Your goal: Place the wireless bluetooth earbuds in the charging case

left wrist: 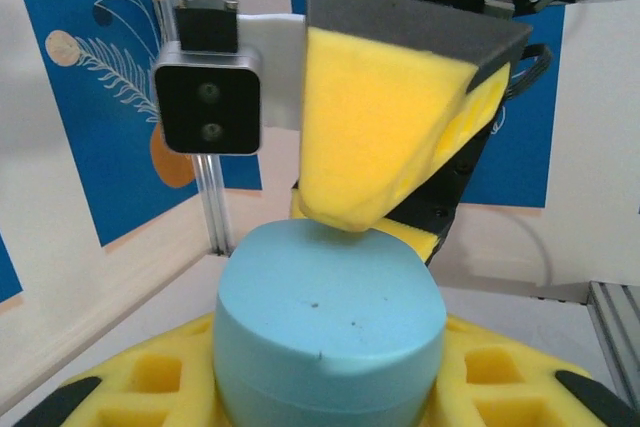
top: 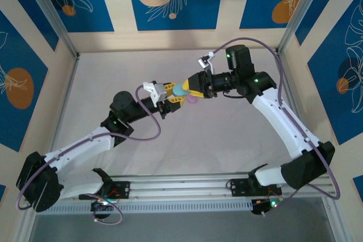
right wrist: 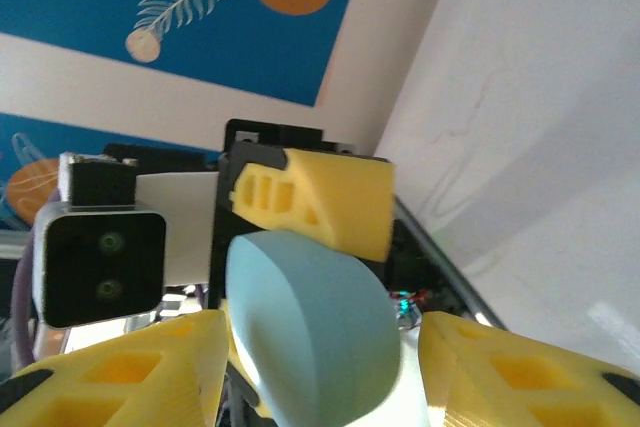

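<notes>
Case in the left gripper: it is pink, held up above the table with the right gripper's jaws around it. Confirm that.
Wrong on colour: the case in the left gripper is light blue, not pink, as the left wrist view shows. The rest stands: it is held up above the table with the right gripper's jaws around it.

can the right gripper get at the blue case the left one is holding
Probably yes. The left gripper grips the light blue case, and the right gripper has its open fingers either side of it, with a small gap and nothing in between.
</notes>
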